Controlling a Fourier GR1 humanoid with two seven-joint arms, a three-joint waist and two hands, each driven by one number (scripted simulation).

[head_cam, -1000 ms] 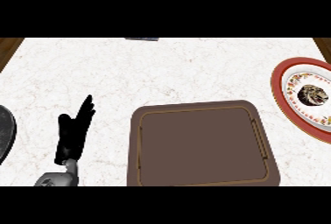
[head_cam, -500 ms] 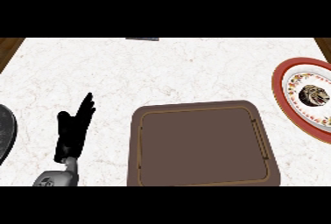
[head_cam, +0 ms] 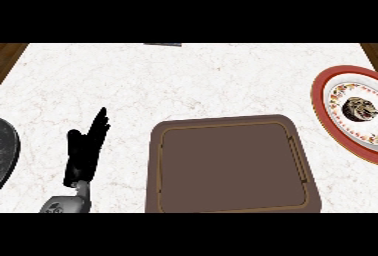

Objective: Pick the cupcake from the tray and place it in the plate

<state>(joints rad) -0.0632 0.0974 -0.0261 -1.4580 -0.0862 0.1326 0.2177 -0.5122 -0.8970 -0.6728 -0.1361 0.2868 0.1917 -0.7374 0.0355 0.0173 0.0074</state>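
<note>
At the far left edge of the frame, a dark round object [head_cam: 6, 150] shows only in part, lying on the white marbled surface [head_cam: 184, 85]; just right of it, in the lower left, the left robot hand [head_cam: 83, 155] rises from its grey forearm [head_cam: 66, 202] at the bottom edge; its fingers are straight and close together, pointing toward the top of the frame, the thumb held a little apart, and it holds nothing; at the top edge, left of centre, lies a small grey strip [head_cam: 162, 44]; in the lower centre sits the brown tray [head_cam: 229, 170], square with rounded corners and a raised rim, apart from the hand; at the right edge, well apart from the tray, lies the red-rimmed plate [head_cam: 322, 95], cut off by the frame; the cupcake [head_cam: 359, 108], dark brown, rests in the plate's white middle.
</note>
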